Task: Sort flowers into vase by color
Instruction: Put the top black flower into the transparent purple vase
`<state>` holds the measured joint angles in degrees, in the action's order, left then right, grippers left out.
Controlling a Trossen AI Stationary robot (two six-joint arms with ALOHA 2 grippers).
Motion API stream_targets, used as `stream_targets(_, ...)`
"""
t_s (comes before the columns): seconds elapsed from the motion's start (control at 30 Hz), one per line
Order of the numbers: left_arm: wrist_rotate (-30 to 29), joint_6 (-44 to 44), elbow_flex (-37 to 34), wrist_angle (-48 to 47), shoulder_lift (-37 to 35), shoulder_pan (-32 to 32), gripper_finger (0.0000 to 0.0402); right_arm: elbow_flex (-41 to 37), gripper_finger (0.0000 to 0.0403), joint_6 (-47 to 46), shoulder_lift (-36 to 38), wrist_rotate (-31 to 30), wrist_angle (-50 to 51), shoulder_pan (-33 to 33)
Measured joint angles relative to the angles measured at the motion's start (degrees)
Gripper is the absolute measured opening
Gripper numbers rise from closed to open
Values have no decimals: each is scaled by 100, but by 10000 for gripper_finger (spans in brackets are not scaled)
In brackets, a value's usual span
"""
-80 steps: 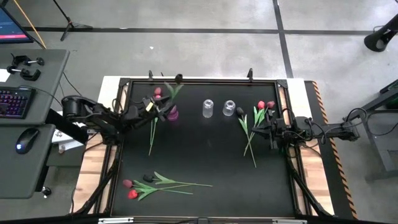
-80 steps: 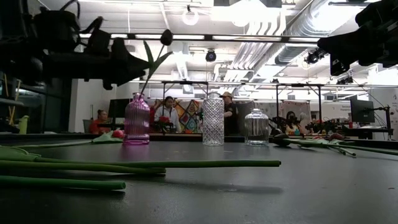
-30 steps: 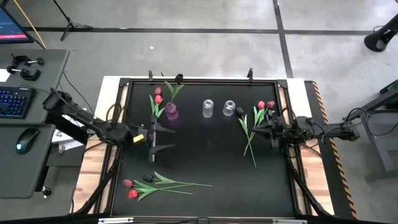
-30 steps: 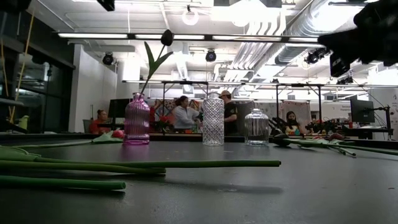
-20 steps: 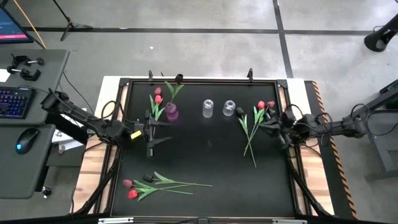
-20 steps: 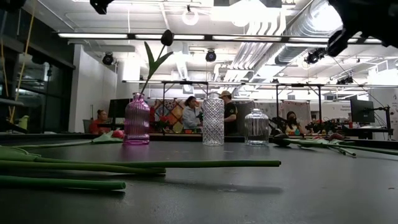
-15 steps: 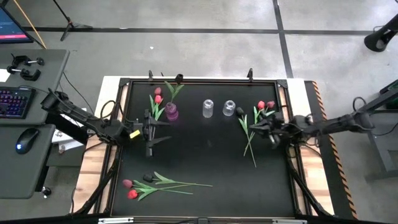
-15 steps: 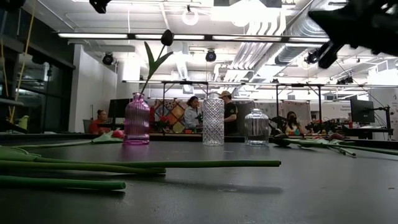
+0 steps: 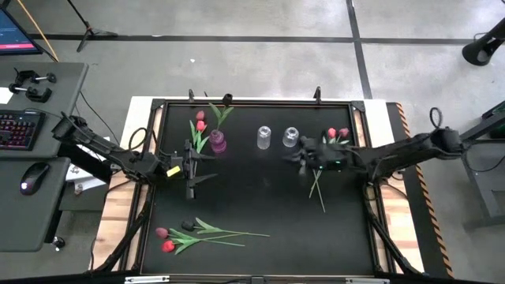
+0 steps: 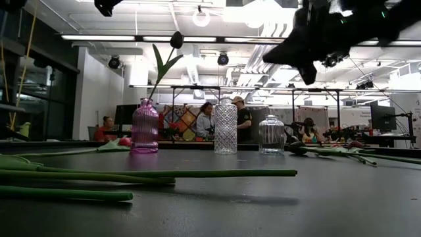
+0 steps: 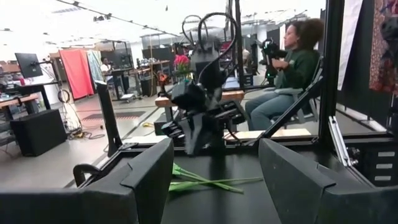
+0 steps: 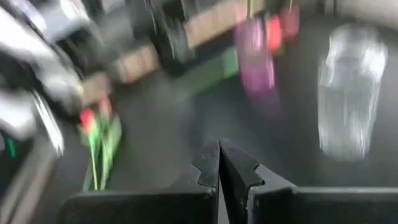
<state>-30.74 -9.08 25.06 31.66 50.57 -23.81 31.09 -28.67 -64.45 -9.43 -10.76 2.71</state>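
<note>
Flowers [image 9: 322,167] lie on black table [image 9: 260,197]; right pincer [image 9: 301,155] closed, left pincer [image 9: 207,166] open.

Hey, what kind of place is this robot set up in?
Probably a robotics lab or workshop: a black work table in a frame on a concrete floor, a desk with keyboard and mouse beside it, and people at benches under exposed ducts.

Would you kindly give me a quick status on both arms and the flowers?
Left end effector open, empty, near the pink vase. Right end effector shut, empty, above the right flower bunch. One dark tulip in the vase; nothing blocking.
</note>
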Motion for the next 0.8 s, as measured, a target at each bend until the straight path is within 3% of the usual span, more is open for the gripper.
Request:
stream_targets(0.07, -1, 1, 0, -25, 0, 0, 225, 747, 0, -524, -91, -2, 2187, -5)
stream_targets(0.13, 0, 2, 0, -24, 0, 0, 225, 1400, 0, -1090, -270, -421, 4097, 0)
stream_targets(0.23, 0, 74, 0, -22, 0, 0, 225, 1939, 0, -1936, -548, -1037, 5807, 41)
stream_targets(0.4, 0, 153, 0, -20, -2, 0, 225, 1935, 4, -2188, -975, -633, 6236, -112)
stream_targets(0.5, 0, 149, 0, -18, -2, 0, 225, 1797, 29, -2337, -1288, -395, 6250, -240)
stream_targets(0.8, 0, 144, 0, -18, 0, 0, 225, 1749, 197, -2293, -1962, -341, 6236, -548)
